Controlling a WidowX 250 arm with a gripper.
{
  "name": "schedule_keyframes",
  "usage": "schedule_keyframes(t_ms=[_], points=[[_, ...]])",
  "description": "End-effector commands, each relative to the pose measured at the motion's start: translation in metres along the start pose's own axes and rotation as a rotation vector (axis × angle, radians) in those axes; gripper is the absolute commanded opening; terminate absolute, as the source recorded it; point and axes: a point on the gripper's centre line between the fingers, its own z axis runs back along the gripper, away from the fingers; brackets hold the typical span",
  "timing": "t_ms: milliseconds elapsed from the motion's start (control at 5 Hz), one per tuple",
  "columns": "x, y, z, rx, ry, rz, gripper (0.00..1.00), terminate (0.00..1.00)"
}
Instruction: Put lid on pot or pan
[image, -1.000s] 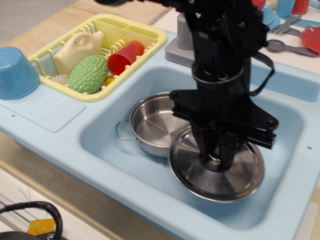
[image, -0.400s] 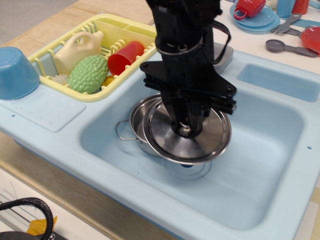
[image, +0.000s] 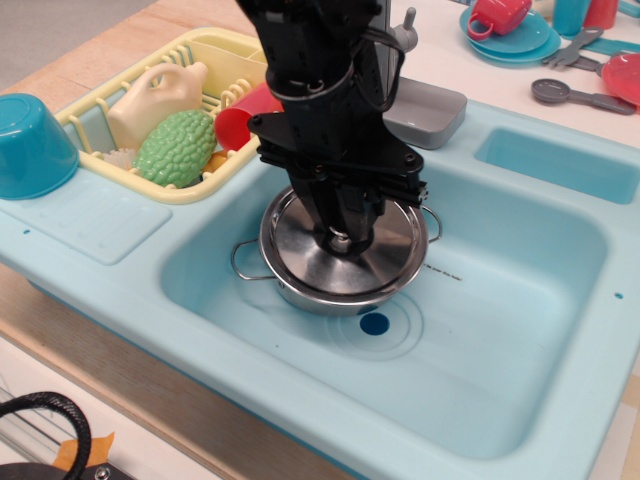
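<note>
The gripper (image: 341, 238) pinches the knob of the lid (image: 345, 258), which sits over the pot (image: 300, 292). Placement step: you release, then retreat toward 12 o'clock.

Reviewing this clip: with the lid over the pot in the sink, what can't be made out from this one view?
- Gripper: its black body hides the fingertips at the knob, so whether it grips the round shiny steel lid cannot be told.
- Shallow steel pot: the lid covers its rim and inside; whether the lid is fully seated is unclear.
- Red plastic cup in the yellow dish rack: partly hidden by the arm.
- Black object: cut off by the bottom-left edge.
</note>
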Motion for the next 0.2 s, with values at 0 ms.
schedule_keyframes(t_ms=[0], points=[[0.0105, 0.012, -0.0011, -0.023, -0.021, -0.018, 1.0, 1.0]])
